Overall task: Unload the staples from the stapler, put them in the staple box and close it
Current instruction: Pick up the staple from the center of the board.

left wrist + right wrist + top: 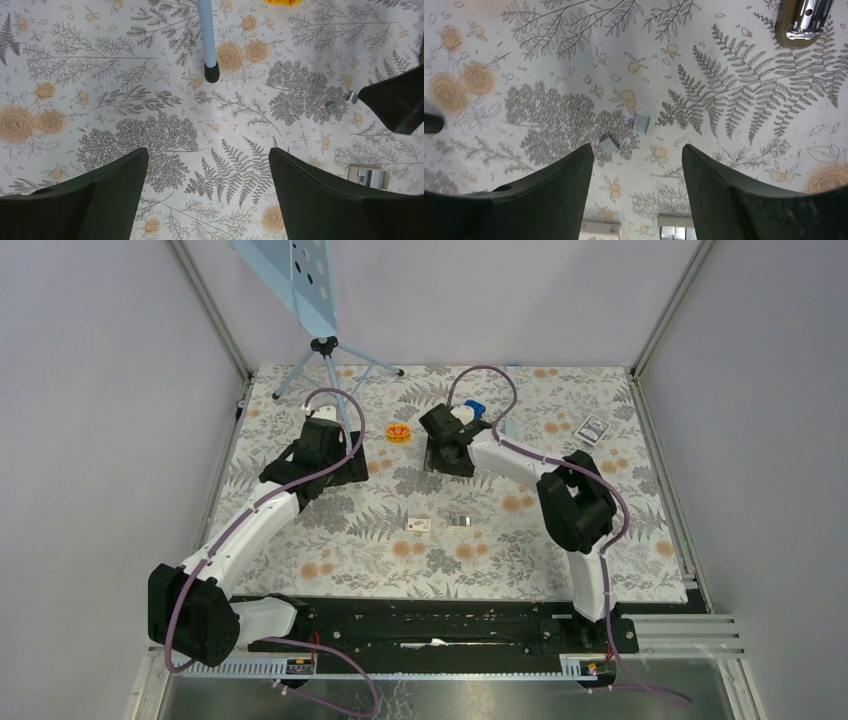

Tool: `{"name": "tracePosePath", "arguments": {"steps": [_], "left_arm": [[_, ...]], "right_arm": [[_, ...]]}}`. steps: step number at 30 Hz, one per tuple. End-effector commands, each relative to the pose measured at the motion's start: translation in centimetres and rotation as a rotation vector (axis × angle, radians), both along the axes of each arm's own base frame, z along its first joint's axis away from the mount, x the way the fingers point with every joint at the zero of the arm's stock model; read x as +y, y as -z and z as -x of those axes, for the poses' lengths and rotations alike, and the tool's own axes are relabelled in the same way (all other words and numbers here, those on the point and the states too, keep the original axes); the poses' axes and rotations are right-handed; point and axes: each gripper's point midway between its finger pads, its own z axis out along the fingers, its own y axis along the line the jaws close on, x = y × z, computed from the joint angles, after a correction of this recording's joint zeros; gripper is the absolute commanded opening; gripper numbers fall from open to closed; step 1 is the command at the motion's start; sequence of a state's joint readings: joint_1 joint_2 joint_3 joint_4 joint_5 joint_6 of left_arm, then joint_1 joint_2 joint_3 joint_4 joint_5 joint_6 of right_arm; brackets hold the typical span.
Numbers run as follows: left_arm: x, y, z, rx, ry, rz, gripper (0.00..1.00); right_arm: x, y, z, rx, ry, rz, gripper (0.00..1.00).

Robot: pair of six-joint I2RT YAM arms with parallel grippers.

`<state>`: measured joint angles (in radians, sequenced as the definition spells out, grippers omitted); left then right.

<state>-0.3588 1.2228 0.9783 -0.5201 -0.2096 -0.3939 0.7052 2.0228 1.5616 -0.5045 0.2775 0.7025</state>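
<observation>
Two short grey bits of staples [641, 122] lie loose on the cloth [734, 165] near the stapler [804, 20]. Right gripper [638, 150] hangs over them, fingers apart, gripping nothing. Left gripper [209, 152], farther from the stapler, stands spread wide and likewise empty.

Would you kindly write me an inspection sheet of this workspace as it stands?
Surface: floral cloth covers the table, lying flat.
Job's things: stapler lies on the cloth at the far right of the right wrist view. The staples, a short silvery strip, lie beside the small white box but apart from it. Two tiny grey bits lie just ahead of the right fingers.
Clutter: yellow item; card.
Grippers: left gripper open over bare cloth; right gripper open, holding nothing.
Cables: purple cables loop above both wrists; no snag seen.
Surroundings: tripod at the far left corner; plain walls.
</observation>
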Motion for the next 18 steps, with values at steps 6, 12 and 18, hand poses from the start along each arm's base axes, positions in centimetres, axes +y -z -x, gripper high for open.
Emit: {"name": "tracePosePath", "arguments": {"steps": [6, 12, 18], "left_arm": [[0.8, -0.4, 0.1, -0.03, -0.043, -0.002, 0.95], [0.8, -0.4, 0.1, -0.028, -0.043, 0.001, 0.94], [0.7, -0.3, 0.0, -0.025, -0.04, 0.002, 0.95]], "right_arm": [[-0.9, 3.0, -1.0, 0.04, 0.094, 0.124, 0.67], [-0.4, 4.1, -1.3, 0.06, 0.071, 0.151, 0.64], [-0.3, 4.6, -0.9, 0.075, 0.035, 0.206, 0.58]]}}
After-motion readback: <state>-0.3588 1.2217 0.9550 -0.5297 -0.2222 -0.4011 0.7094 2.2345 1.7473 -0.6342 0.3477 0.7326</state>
